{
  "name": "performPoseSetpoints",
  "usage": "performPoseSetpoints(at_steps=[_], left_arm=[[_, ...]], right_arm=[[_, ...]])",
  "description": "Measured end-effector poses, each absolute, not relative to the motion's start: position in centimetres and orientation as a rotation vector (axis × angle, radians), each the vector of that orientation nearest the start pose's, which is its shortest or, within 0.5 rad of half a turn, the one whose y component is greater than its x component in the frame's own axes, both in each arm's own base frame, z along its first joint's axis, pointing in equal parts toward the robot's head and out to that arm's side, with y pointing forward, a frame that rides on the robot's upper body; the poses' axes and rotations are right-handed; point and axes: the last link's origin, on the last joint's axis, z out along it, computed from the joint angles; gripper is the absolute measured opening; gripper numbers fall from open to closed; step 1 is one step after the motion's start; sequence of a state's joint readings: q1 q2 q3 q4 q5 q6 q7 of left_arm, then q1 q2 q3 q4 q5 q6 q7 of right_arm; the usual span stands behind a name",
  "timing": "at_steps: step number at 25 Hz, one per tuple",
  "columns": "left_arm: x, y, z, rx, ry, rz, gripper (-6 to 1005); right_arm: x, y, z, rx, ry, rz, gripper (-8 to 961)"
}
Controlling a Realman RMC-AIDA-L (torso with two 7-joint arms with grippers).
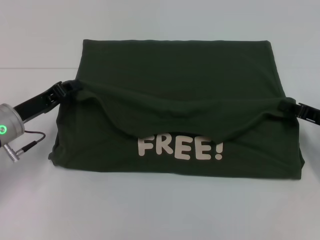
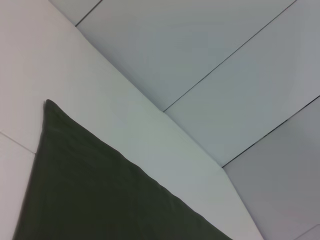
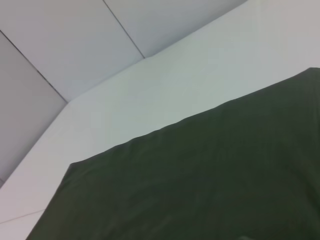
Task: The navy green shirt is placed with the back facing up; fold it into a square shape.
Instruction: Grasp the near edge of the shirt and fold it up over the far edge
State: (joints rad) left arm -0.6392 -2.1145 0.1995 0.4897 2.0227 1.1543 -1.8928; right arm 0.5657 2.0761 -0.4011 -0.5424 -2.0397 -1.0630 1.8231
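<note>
Nearest on the white worktop (image 1: 160, 210) lies the shirt's (image 1: 175, 110) front layer with its white "FREE!" print (image 1: 180, 148), above which a sagging folded edge hangs between the left end effector (image 1: 70, 88) and right end effector (image 1: 289, 106), each clenched on a corner, the plain fabric stretching beyond.

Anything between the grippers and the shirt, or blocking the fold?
Nothing visible. The left gripper and right gripper each grip an end of the navy green shirt's lifted edge; only its own fabric lies below.
</note>
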Motion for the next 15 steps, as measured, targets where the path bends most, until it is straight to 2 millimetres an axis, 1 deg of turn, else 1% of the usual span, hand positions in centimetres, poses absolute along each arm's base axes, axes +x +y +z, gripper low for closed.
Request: performPoseSetpoints(at_steps=[7,15], left_arm=[[-29.8,39.0,0.8,-1.802,-1.515,-1.032,60],[-29.4,39.7,0.6,-1.804,-1.480,-1.002,61]], right_arm=[[33.3,37.7,2.3,-1.894,1.405,0.722,60],[33.3,37.9,2.4,-1.882,1.406,0.731,63]])
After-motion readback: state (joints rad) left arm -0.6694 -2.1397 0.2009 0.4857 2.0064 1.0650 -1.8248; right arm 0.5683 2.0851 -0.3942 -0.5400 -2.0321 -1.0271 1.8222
